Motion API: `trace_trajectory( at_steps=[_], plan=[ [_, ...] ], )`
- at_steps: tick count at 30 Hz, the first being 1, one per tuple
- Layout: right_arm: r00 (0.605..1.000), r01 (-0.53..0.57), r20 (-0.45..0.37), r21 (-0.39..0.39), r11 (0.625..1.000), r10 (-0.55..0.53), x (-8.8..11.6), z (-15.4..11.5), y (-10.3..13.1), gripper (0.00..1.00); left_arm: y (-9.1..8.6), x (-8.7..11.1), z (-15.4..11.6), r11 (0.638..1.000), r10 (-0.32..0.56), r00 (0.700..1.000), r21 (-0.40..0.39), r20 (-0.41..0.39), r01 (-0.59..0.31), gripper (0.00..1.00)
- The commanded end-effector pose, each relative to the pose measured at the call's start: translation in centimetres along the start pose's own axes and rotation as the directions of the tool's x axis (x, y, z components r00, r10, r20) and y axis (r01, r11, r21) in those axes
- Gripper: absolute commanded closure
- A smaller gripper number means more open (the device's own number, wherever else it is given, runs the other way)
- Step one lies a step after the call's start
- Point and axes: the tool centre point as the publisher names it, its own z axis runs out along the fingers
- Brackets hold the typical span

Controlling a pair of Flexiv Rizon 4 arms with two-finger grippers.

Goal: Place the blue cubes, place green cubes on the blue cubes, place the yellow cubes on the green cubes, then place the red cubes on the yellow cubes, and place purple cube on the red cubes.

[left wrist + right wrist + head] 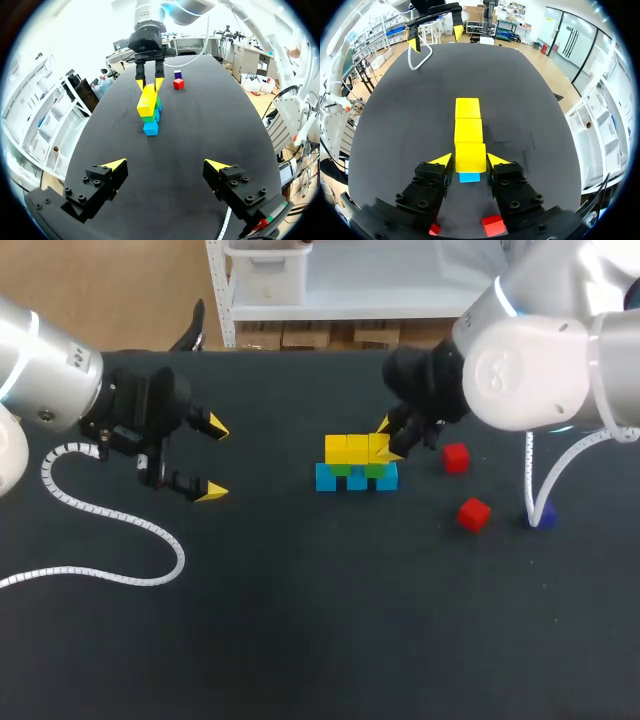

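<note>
- Head view: three blue cubes (327,478) sit in a row near the middle of the black tabletop (300,620). Two green cubes (343,469) rest on them, and three yellow cubes (338,448) form the top row.
- The right fingers (392,452), on the arm at the right side, are opening around the end yellow cube (377,445), which is the one nearest the red cubes (456,458).
- Right wrist view: one yellow tip stands at each side of the end yellow cube. A blue cube shows just under it, and the other two yellow cubes run ahead in a line.
- The two red cubes lie loose on the tabletop to the right of the stack, apart from each other.
- The purple cube (541,519) sits further right, partly behind a white cable (530,475) hanging from the right arm.
- The left fingers (210,492) hover well to the left of the stack, spread wide with nothing between them.
- Left wrist view: the stack stands ahead of the spread left fingers. The right fingers are at its far end, with one red cube and the purple cube beyond.
</note>
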Motion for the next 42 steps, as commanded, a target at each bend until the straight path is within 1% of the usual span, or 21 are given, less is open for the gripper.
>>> trace_trajectory(
  at_steps=[1, 3, 5, 6, 7, 10, 13, 15, 16, 21, 25, 30, 34, 39, 42],
  plan=[
    [1.0, -0.003, 0.0, -0.004, 1.0, 0.003, 0.1, 0.0, -0.1, 0.55, 0.0, 0.1, 0.0, 1.0, 0.002, 1.0, -0.002, 0.004, -0.002, 0.0],
    [1.0, -0.003, -0.001, -0.006, 1.0, 0.003, 0.1, 0.0, -0.1, 0.47, 0.0, 0.1, 0.0, 1.0, 0.002, 1.0, -0.002, 0.004, -0.002, 0.0],
    [1.0, -0.005, -0.001, -0.007, 1.0, 0.005, 0.1, 0.0, -0.1, 0.25, 0.0, 0.1, 0.0, 1.0, 0.002, 1.0, -0.002, 0.004, -0.002, 0.0],
    [1.0, -0.006, -0.001, -0.007, 1.0, 0.006, 0.1, 0.0, -0.1, 0.18, 0.0, 0.1, 0.0, 1.0, 0.002, 1.0, -0.002, 0.004, -0.002, 0.0],
    [1.0, -0.007, -0.002, -0.008, 1.0, 0.007, 0.1, 0.0, -0.1, 0.0, 0.0, 0.1, 0.0, 1.0, 0.002, 1.0, -0.002, 0.004, -0.002, 0.0],
    [1.0, -0.013, 0.004, -0.012, 1.0, 0.013, 0.3, -0.5, 0.0, 0.0, 0.0, 0.1, 0.0, 1.0, 0.002, 1.0, -0.002, 0.004, -0.002, 0.0],
    [0.999, -0.017, 0.046, -0.035, 0.999, 0.019, 0.9, -1.6, 0.2, 0.0, 0.0, 0.1, 0.0, 1.0, 0.002, 1.0, -0.002, 0.004, -0.002, 0.0],
    [0.999, -0.002, 0.049, -0.044, 0.999, 0.005, 1.2, -2.4, 0.3, 0.0, 0.0, 0.1, 0.0, 1.0, 0.002, 1.0, -0.002, 0.004, -0.002, 0.0],
    [0.998, 0.014, 0.065, -0.051, 0.999, -0.011, 1.5, -2.8, 0.4, 0.0, 0.0, 0.1, 0.0, 1.0, 0.002, 1.0, -0.002, 0.004, -0.002, 0.0],
    [0.996, 0.066, 0.064, -0.061, 0.996, -0.062, 3.2, -5.0, 0.2, 0.0, 0.0, 0.1, 0.0, 1.0, 0.002, 1.0, -0.002, 0.004, -0.002, 0.0],
    [0.996, 0.079, 0.057, -0.059, 0.995, -0.075, 4.8, -6.2, -0.2, 0.0, 0.0, 0.1, 0.0, 1.0, 0.002, 1.0, -0.002, 0.004, -0.002, 0.0],
    [0.995, 0.09, 0.05, -0.06, 0.994, -0.087, 6.9, -6.8, -0.6, 0.0, 0.0, 0.1, 0.0, 1.0, 0.002, 1.0, -0.002, 0.004, -0.002, 0.0],
    [0.994, 0.1, 0.04, -0.05, 0.994, -0.098, 8.2, -7.3, -0.4, 0.0, 0.0, 0.1, 0.0, 1.0, 0.002, 1.0, -0.002, 0.004, -0.002, 0.0],
    [0.994, 0.103, 0.032, -0.048, 0.994, -0.102, 9.5, -7.3, -0.3, 0.0, 0.0, 0.1, 0.0, 1.0, 0.002, 1.0, -0.002, 0.004, -0.002, 0.0],
    [0.994, 0.111, 0.027, -0.038, 0.993, -0.11, 10.3, -7.1, -0.7, 0.0, 0.0, 0.1, 0.0, 1.0, 0.002, 1.0, -0.002, 0.004, -0.002, 0.0]
  ],
)
